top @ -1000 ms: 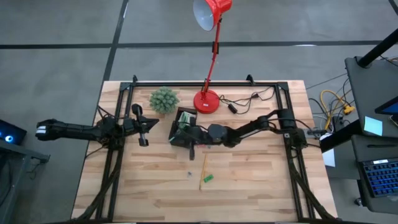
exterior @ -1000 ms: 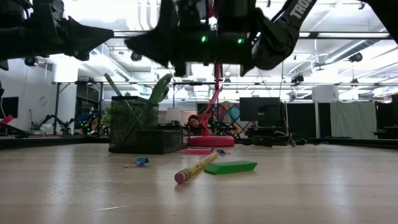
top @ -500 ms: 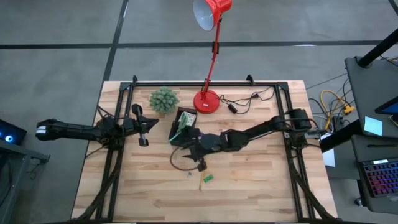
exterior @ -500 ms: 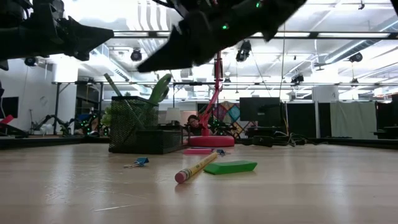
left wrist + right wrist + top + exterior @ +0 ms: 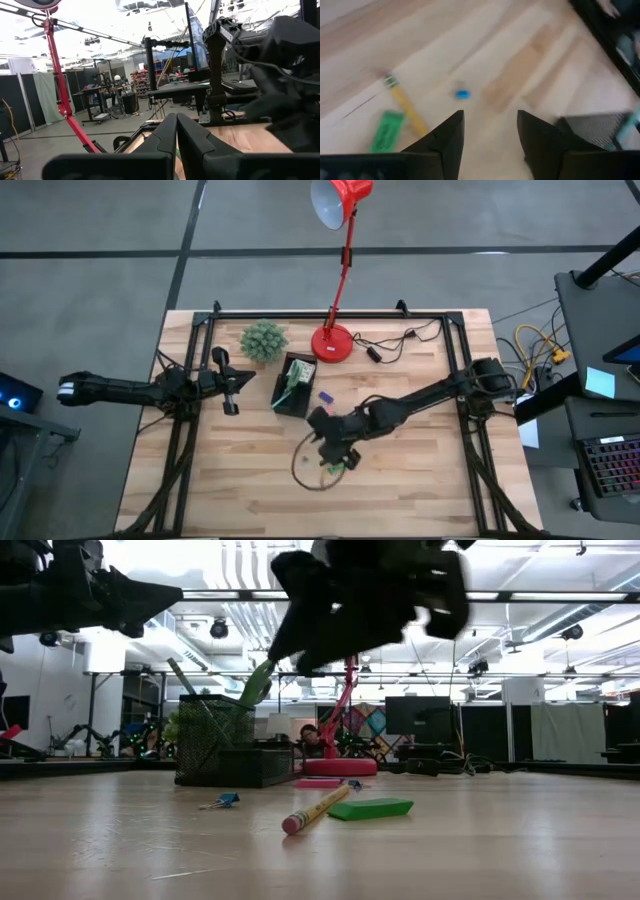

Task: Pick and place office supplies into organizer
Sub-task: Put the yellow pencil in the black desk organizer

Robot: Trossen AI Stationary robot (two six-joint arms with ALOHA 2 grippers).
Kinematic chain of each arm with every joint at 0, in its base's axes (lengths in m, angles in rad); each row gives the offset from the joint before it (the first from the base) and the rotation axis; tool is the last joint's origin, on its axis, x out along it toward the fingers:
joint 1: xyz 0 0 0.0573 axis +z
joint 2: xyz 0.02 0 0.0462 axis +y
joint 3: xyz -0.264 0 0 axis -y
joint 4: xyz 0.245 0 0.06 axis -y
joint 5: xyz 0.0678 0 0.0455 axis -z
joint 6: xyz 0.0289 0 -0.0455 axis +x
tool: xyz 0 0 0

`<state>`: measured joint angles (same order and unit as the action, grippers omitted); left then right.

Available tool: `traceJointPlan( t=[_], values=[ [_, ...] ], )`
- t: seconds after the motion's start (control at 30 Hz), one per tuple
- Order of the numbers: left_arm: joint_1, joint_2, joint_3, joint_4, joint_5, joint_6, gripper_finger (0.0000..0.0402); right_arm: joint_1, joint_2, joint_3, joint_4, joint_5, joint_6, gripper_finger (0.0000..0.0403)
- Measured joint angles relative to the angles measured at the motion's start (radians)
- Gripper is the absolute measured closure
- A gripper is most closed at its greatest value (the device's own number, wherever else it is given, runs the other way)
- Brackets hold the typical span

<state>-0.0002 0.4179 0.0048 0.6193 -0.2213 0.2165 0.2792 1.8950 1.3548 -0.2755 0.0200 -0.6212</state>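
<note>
High view: my right claw, now spread empty, has left the organizer for the pencil.

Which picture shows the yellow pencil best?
The low view: the yellow pencil lies whole and sharp beside the green piece. The right wrist view shows it blurred; from above the right gripper mostly hides it; the left wrist view misses it.
</note>
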Motion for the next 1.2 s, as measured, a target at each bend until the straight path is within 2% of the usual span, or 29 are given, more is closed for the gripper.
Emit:
traceJointPlan(
  t=[0.17, 0.33, 0.83, 0.97, 1.2],
  values=[
    [0.000, -0.001, 0.000, 0.000, 0.000, 0.000, 0.0402, 0.040, 0.018, -0.002, -0.031, -0.001, -0.129, 0.0232],
    [0.000, -0.002, 0.000, 0.001, 0.000, 0.000, 0.0402, 0.050, 0.053, -0.002, -0.044, 0.007, -0.165, 0.0239],
    [0.000, -0.002, 0.000, 0.001, -0.001, 0.000, 0.0402, 0.033, 0.069, -0.002, -0.148, -0.004, -0.028, 0.0259],
    [0.000, -0.002, 0.000, 0.001, -0.001, 0.000, 0.0402, 0.013, 0.069, -0.002, -0.161, -0.080, 0.035, 0.0260],
    [0.000, -0.002, 0.000, 0.001, -0.001, 0.001, 0.0402, 0.010, 0.069, -0.002, -0.164, -0.080, -0.031, 0.0260]
  ],
)
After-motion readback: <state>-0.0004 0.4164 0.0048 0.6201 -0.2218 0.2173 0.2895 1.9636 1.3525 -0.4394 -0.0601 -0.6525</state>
